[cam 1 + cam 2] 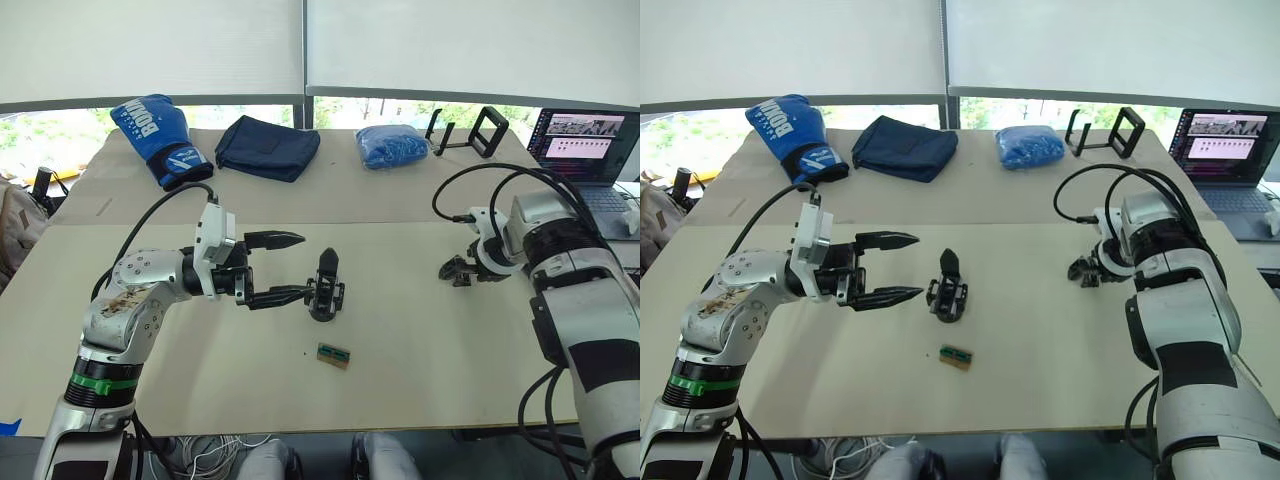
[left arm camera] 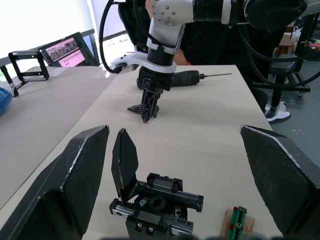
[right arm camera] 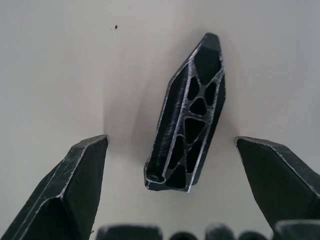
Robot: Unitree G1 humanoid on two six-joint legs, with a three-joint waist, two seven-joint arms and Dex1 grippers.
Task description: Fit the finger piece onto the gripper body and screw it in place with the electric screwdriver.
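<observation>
The gripper body point(image 1: 326, 285) stands on the table's middle with one dark finger rising from it; it also fills the near part of the left wrist view point(image 2: 156, 200). My left gripper point(image 1: 300, 266) is open just left of it, the lower fingertip close to its side. The finger piece point(image 3: 190, 115), a dark latticed wedge, lies flat on the table between the open fingers of my right gripper point(image 1: 455, 272), which points down at it without touching. The electric screwdriver point(image 2: 187, 77) lies on the table to the right of my right gripper, its thin bit pointing away from it.
A small green-brown block point(image 1: 334, 354) lies in front of the gripper body. Along the far side sit a blue boxing glove point(image 1: 155, 135), a navy cloth point(image 1: 268, 145), a blue bag point(image 1: 392, 145), a black stand point(image 1: 480, 130) and a laptop point(image 1: 585, 140).
</observation>
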